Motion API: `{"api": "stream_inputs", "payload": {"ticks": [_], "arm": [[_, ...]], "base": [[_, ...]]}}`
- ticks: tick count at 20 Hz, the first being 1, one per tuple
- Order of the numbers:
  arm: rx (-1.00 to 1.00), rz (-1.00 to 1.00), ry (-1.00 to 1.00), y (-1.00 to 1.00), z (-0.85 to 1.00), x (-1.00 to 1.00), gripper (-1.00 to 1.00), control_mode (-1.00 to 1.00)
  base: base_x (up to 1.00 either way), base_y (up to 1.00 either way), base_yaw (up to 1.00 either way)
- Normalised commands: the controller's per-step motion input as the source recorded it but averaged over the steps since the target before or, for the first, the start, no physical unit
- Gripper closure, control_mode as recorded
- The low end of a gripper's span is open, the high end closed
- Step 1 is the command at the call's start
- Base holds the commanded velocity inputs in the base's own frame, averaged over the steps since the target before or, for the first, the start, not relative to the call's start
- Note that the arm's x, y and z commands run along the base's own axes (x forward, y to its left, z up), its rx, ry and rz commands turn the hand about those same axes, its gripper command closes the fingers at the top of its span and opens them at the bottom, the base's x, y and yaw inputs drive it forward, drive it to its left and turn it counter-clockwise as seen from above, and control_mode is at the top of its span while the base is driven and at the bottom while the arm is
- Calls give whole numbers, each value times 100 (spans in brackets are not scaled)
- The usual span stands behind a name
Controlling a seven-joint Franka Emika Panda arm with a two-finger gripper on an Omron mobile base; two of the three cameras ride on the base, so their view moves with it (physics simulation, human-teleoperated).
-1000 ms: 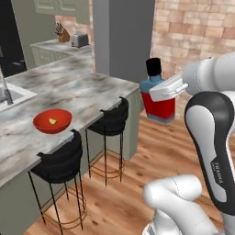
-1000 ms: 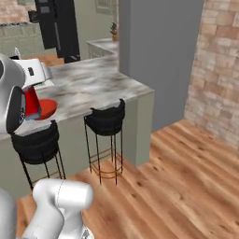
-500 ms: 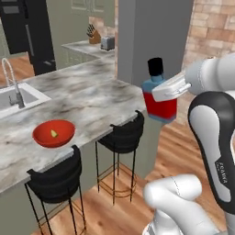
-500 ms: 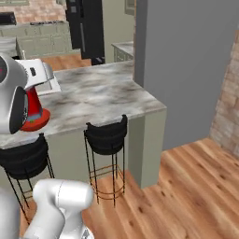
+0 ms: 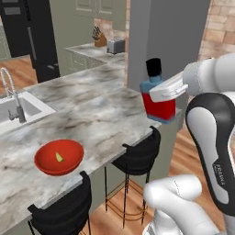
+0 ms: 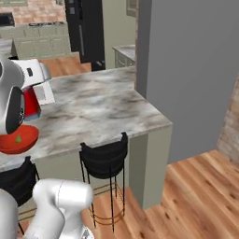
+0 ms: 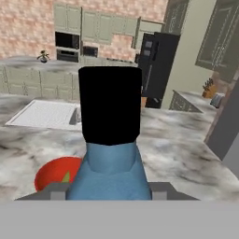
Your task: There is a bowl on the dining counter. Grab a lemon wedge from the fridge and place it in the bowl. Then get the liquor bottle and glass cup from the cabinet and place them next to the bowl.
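Pincer (image 5: pixel 161 97) clamped on squat red bottle with blue shoulders, black cap (image 5: pixel 158 94) | base drew nearer the marble surface (image 5: pixel 92 114); red bowl (image 5: pixel 59 157) holding lemon wedge (image 5: pixel 59 157) now below-left of pincer | bottle placement imminent; cup remains.

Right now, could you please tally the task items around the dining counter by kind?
Bowls: 1, red bowl
Lemon wedges: 1, wedge in the bowl
Bottles: 1, bottle in the gripper
Stools: 2, stool, stool
Total: 5
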Motion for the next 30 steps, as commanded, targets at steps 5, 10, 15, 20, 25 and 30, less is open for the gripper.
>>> {"api": "stream_inputs", "payload": {"ticks": [5, 10, 15, 20, 25, 30], "arm": [[6, 11, 1, 3, -11, 20, 100, -100], [16, 34, 4, 7, -48, 70, 100, -100], [8, 31, 2, 6, -75, 91, 100, -100], [0, 16, 0, 42, -49, 65, 100, -100], [0, 0, 0, 53, -39, 52, 100, -100], [0, 0, 4, 29, -52, 54, 100, -100]], "base": [[31, 5, 10], [0, 0, 0], [0, 0, 0], [0, 0, 0], [0, 0, 0], [0, 0, 0]]}}
